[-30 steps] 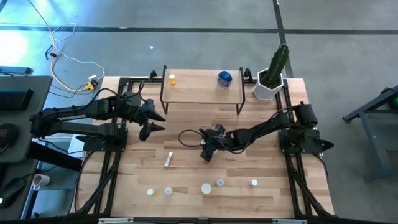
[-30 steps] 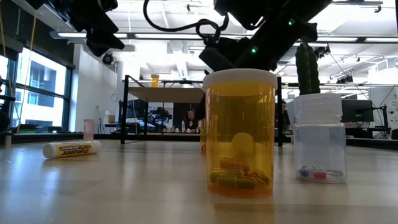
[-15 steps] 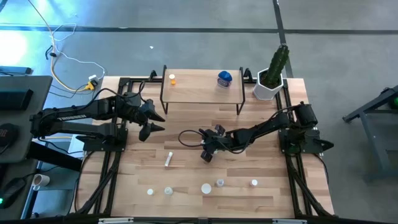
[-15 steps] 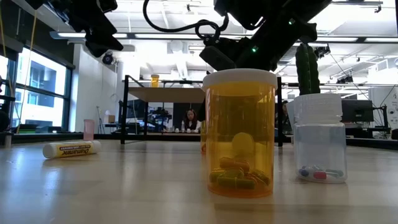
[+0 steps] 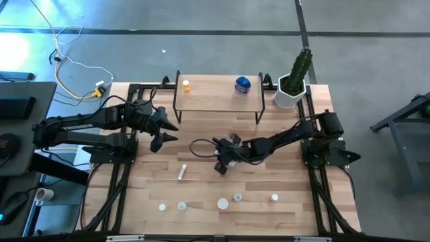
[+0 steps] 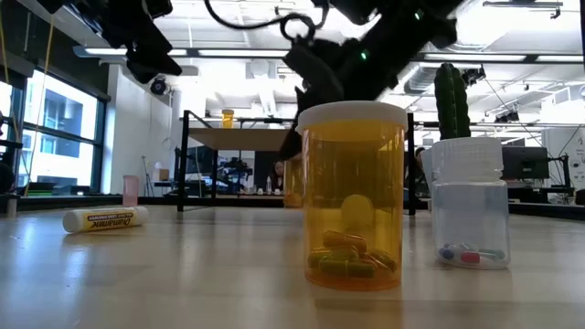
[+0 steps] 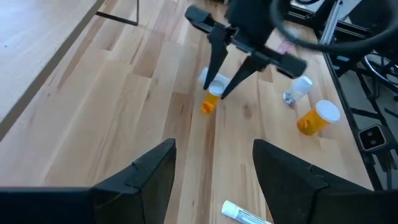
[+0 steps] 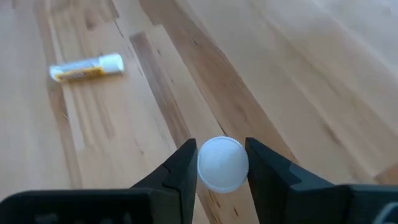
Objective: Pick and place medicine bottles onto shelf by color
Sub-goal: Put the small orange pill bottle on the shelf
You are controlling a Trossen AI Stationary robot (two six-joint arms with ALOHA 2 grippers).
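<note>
My right gripper hangs over the table's middle, shut on a small orange bottle with a white cap. My left gripper waits open above the table's left side, holding nothing. The shelf stands at the far edge. An orange bottle and a round blue one rest on it. Several small bottles stand along the near edge. A white tube lies on its side left of my right gripper. My right gripper pinches the small bottle's white cap between its two fingers. The fingers slant down at it from the table's right side. The orange body hangs tilted below the cap, and it looks just off the tabletop.
A white pot with a green cactus stands right of the shelf. In the low view a large orange bottle and a clear one stand close in front. A tube and a pink vial are at the left.
My right gripper has risen a little and drifted slightly toward the table's left edge. It has taken the small orange bottle up with it. In the low view the bottle now shows higher beside the large orange one.
</note>
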